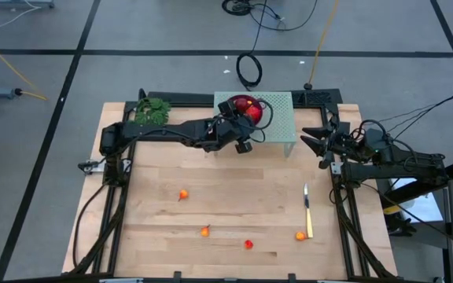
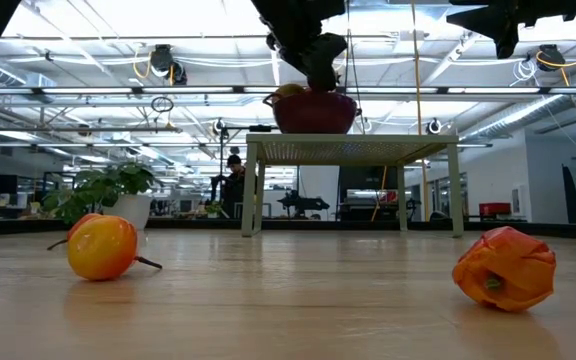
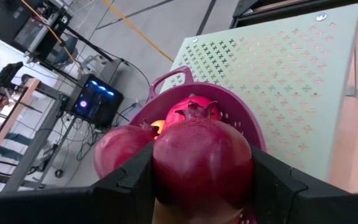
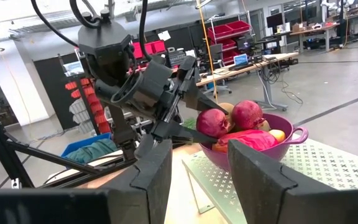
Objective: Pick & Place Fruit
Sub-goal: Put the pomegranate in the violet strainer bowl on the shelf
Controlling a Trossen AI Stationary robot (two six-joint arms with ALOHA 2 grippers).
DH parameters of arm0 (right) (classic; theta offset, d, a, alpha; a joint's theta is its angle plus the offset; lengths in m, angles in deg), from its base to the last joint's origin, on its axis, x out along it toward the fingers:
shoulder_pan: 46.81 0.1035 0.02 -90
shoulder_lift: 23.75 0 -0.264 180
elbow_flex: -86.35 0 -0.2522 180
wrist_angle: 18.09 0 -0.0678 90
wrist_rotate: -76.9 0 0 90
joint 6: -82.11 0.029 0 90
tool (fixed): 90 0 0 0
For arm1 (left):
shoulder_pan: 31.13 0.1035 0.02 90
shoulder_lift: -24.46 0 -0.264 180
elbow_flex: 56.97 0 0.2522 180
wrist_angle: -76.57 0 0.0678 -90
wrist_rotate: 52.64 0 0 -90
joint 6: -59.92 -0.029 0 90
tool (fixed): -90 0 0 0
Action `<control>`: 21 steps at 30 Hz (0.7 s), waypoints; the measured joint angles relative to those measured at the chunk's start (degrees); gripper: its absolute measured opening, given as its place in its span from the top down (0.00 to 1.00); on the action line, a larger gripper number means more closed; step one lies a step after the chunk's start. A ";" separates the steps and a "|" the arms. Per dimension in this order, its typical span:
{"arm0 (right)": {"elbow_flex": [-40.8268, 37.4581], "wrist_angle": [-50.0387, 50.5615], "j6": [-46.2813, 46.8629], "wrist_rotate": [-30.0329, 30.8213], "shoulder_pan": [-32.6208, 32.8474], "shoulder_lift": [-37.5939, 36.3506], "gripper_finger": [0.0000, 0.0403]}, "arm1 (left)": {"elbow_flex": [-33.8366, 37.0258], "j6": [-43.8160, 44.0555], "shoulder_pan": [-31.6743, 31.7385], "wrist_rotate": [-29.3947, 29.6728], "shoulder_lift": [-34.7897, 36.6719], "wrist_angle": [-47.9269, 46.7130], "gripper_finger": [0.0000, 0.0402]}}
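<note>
The wooden tabletop [image 1: 234, 212] fills the middle of the high view, and a pale green stand [image 1: 278, 118] with little cross-shaped holes sits at its far edge. The left arm reaches from the far left across to the stand, low and stretched out, and the left gripper [image 1: 241, 134] hangs over a purple bowl [image 1: 259, 106] on the stand. Its fingers [image 3: 126, 180] are part open at a big dark red fruit [image 3: 201, 162]; only the left wrist view shows this up close, with more red fruit [image 3: 120, 149] lying in the bowl just behind it. The right arm waits at the right edge of the tabletop, and the right gripper [image 1: 314, 138] points left toward the stand with its fingers [image 4: 157, 171] spread apart and nothing between them. The right wrist view shows the bowl piled with fruit from the side. On the near half of the tabletop lie four small orange and red fruits [image 1: 183, 195], well apart from each other. The low view shows two of them big and close, a round orange one [image 2: 101, 247] on the left and a wrinkly orange-red one [image 2: 505, 268] on the right. A thin knife [image 1: 307, 211] lies near the right side, and a leafy green sprig [image 1: 152, 110] rests at the far left corner.
</note>
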 joint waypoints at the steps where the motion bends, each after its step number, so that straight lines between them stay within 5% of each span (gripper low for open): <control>1: 0.00 0.00 0.00 0.00 0.00 0.00 0.63 | 0.00 -0.26 0.00 0.00 0.00 -0.03 0.53; 21: 0.00 0.00 0.42 -0.02 0.00 0.00 0.63 | 0.02 -3.08 1.57 0.37 0.00 -0.44 0.43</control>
